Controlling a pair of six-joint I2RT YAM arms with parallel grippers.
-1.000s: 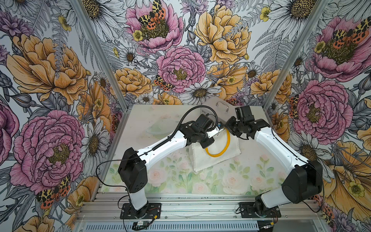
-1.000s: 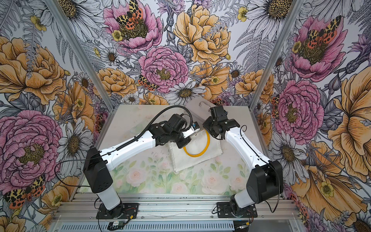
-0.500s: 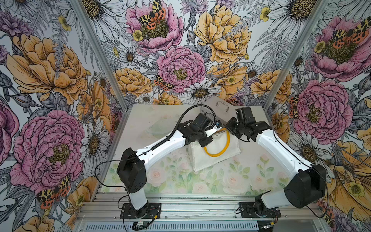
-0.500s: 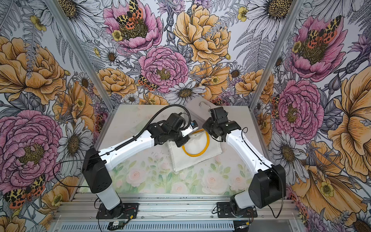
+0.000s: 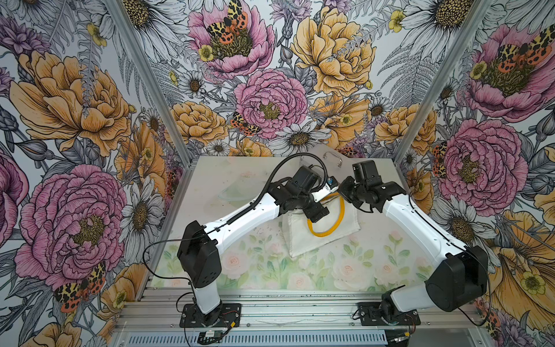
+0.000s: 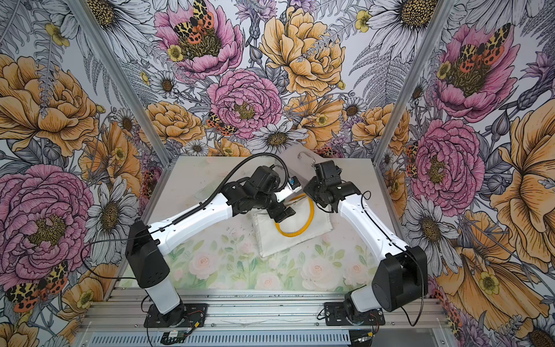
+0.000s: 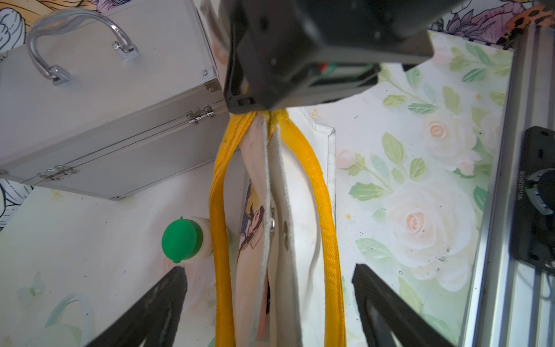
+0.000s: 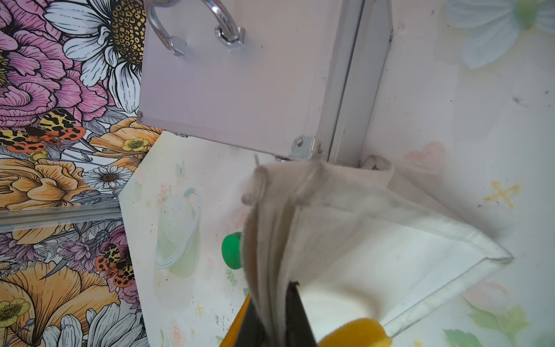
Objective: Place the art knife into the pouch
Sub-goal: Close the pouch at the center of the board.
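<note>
Pouch (image 5: 327, 216): far-centre on surface (image 5: 255, 264), rim raised, clamped in right hand (image 8: 274, 312). Left hand (image 7: 268, 270): spread wide, astride mouth. Knife: unseen, maybe inside. Risk: mouth nearly shut; knife may snag at rim, slide out on release

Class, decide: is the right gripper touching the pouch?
Touching. In the right wrist view, the right gripper has its jaws shut on the rim of the pouch.
</note>
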